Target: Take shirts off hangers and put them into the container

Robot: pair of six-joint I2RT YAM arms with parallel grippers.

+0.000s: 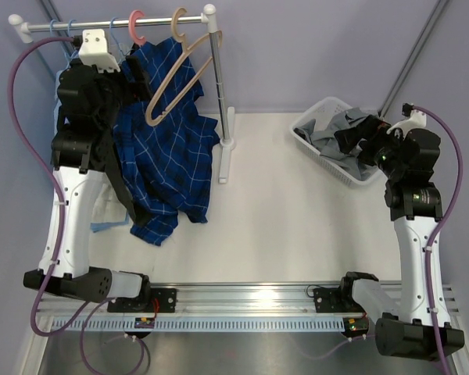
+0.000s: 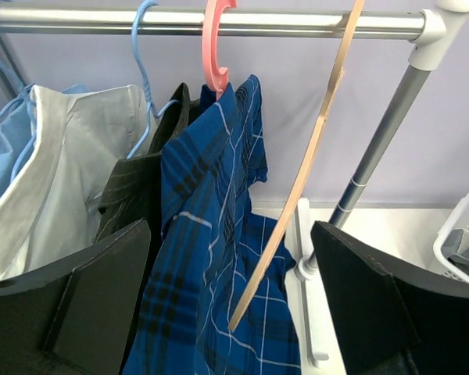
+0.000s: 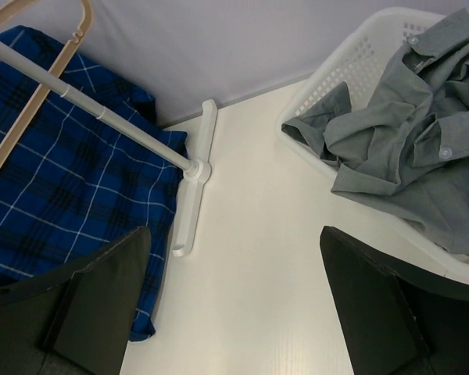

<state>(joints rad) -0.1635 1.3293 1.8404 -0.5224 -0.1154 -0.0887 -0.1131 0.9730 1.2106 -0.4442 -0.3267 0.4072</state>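
Note:
The dark blue plaid shirt [image 2: 211,258] hangs on the pink hanger [image 2: 215,47] from the rail and drapes down to the table [image 1: 168,164]. Beside it the tan hanger [image 2: 313,148] dangles bare and tilted [image 1: 176,74]. My left gripper [image 2: 230,234] stands open just in front of the plaid shirt, with nothing between its fingers. The grey shirt [image 3: 406,133] lies crumpled in the white container [image 3: 328,70] at the right [image 1: 309,141]. Above the table, close to the container's near side, my right gripper [image 3: 234,234] is open and empty [image 1: 352,137].
A black pinstriped shirt [image 2: 133,195] and pale shirts [image 2: 62,164] hang on thin blue hangers [image 2: 144,70] left of the plaid one. The rack's rail [image 2: 102,19], upright post [image 2: 375,148] and white foot [image 3: 191,195] stand between the two arms.

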